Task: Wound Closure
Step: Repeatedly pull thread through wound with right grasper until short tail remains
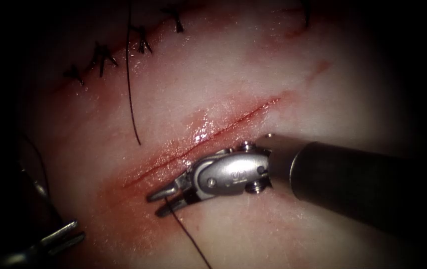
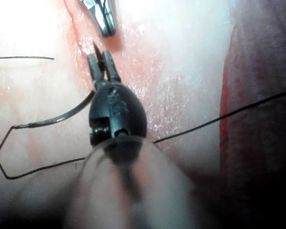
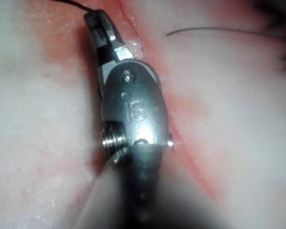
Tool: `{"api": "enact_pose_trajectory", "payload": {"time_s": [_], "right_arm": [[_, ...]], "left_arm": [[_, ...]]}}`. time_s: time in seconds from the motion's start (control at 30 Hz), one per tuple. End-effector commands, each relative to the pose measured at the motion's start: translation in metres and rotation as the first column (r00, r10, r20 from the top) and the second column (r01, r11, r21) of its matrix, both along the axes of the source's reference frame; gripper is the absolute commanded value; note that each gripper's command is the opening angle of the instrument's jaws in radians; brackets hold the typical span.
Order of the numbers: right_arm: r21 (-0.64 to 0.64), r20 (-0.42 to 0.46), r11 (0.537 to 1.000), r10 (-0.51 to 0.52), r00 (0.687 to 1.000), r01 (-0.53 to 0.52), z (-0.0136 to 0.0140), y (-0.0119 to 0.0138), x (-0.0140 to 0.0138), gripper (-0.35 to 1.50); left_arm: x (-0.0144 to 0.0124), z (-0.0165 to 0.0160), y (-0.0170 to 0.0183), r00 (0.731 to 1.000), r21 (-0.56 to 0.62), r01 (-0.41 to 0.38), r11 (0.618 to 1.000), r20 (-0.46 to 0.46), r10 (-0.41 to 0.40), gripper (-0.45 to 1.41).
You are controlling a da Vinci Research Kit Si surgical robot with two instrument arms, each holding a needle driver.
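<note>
The open cut (image 1: 208,134) runs slantwise across the tissue, wet with red fluid. My right tool (image 1: 161,201) lies along the cut's lower end, on its right side, jaws slightly parted around the thread (image 1: 188,239), which trails toward the front edge. The right wrist view has the thread (image 3: 74,5) meeting the jaw tips (image 3: 100,28). My left tool (image 1: 66,236) sits in shadow left of the cut. In the left wrist view its jaws (image 2: 102,67) grip the curved needle (image 2: 57,117) near its pointed end. The needle is out of the tissue, and its thread (image 2: 219,117) loops away.
A second cut at the back left is closed with several dark knotted stitches (image 1: 104,57). A long loose thread end (image 1: 131,89) hangs down from them across the tissue. The right tool's jaws (image 2: 104,21) sit just beyond my left tool's tip.
</note>
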State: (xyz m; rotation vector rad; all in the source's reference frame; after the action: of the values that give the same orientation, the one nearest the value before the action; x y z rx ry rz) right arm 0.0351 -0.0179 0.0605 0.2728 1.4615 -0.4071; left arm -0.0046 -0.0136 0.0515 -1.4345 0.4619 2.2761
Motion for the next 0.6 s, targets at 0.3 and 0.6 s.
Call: {"api": "enact_pose_trajectory", "payload": {"time_s": [0.3, 0.6], "right_arm": [[-0.058, 0.040, 0.993, -0.096, 0.995, 0.098, -0.0011, -0.0026, -0.0017, -0.35], [0.011, 0.004, 0.952, -0.305, 0.952, 0.305, -0.0061, -0.0118, -0.0060, -0.35]], "left_arm": [[-0.0002, 0.0005, 0.0002, 1.000, -0.002, -0.001, 1.000, 0.001, 0.001, -0.45], [-0.0005, 0.0006, 0.0002, 1.000, -0.003, 0.001, 1.000, -0.001, -0.001, -0.45]]}}
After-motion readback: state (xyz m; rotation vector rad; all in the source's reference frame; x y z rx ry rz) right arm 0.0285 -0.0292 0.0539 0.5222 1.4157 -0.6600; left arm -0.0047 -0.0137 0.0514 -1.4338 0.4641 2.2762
